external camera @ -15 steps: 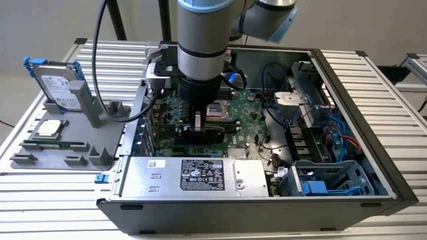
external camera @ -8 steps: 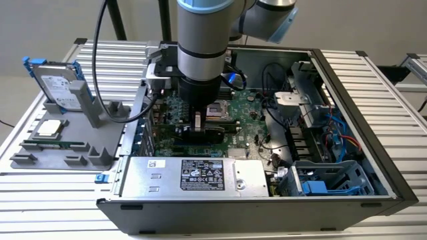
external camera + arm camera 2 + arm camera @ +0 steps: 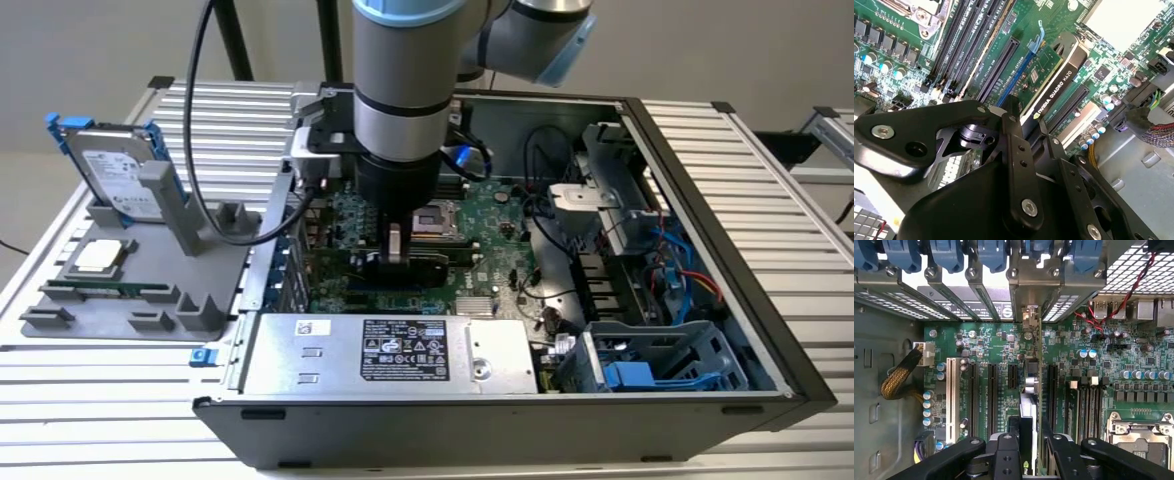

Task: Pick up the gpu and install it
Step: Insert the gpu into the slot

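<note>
The gpu [image 3: 1054, 85] stands on edge over the green motherboard [image 3: 501, 235] inside the open computer case. Its black shroud and green board show in the second wrist view. My gripper [image 3: 1029, 131] is shut on the card's upper edge, one black finger [image 3: 1013, 125] on each face. In the first wrist view the gpu [image 3: 1030, 385] runs edge-on between my fingertips [image 3: 1029, 437] towards the rear bracket openings [image 3: 1026, 300], with its lower edge along a long slot. Whether it is fully pressed in I cannot tell. In the exterior view the gripper [image 3: 398, 262] and gpu [image 3: 441, 265] sit low in the case.
A silver power supply [image 3: 387, 355] fills the case's near side. A drive cage [image 3: 654, 360] and loose cables [image 3: 667, 270] are on the exterior view's right. The processor socket [image 3: 438, 215] lies just behind my gripper. A grey fixture [image 3: 200, 235] beside the case holds a hard drive [image 3: 114, 170].
</note>
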Robot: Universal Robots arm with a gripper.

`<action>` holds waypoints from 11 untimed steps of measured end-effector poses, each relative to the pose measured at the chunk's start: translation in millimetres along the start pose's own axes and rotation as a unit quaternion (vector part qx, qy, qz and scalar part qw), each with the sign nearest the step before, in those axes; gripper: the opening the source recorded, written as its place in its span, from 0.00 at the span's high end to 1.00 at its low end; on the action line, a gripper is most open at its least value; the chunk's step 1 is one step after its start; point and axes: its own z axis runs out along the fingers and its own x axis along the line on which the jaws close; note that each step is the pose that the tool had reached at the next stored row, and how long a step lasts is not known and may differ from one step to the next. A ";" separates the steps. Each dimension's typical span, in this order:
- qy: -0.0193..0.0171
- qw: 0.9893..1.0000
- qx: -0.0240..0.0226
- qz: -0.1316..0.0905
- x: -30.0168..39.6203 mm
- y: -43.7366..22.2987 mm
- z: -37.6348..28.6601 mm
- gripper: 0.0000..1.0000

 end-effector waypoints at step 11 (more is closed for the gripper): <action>0.000 1.000 0.000 0.000 -0.4 1.0 7.5 1.00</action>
